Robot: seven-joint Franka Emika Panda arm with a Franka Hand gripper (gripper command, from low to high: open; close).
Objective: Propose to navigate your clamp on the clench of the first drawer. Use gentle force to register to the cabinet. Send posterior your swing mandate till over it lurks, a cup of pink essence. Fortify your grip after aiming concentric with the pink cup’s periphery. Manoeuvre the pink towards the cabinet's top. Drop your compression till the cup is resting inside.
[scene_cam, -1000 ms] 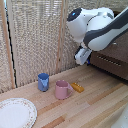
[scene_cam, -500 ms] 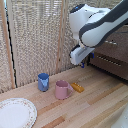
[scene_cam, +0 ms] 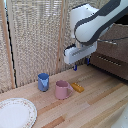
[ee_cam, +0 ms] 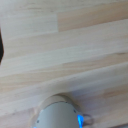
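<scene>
The pale pink cup [scene_cam: 62, 90] stands upright on the wooden table [scene_cam: 95, 107], its handle towards the exterior view's right. My white gripper [scene_cam: 81, 63] hangs above the table, up and to the exterior view's right of the cup, apart from it. Its two dark-blue fingers [scene_cam: 75, 66] are spread with nothing between them. The dark brown cabinet [scene_cam: 114, 54] stands at the exterior view's right, partly hidden by my arm. A thin pale handle line [scene_cam: 109, 60] shows on its front. The wrist view shows table planks and a blurred pale rounded shape [ee_cam: 57, 114].
A blue cup [scene_cam: 43, 81] stands just to the exterior view's left of the pink cup. A small orange object [scene_cam: 77, 87] lies beside the pink cup. A white plate [scene_cam: 15, 112] sits at the near left corner. A slatted screen [scene_cam: 35, 35] backs the table.
My arm has swung away from the cabinet towards the exterior view's left and come lower, so the gripper is now nearer the cups. The cups have not moved.
</scene>
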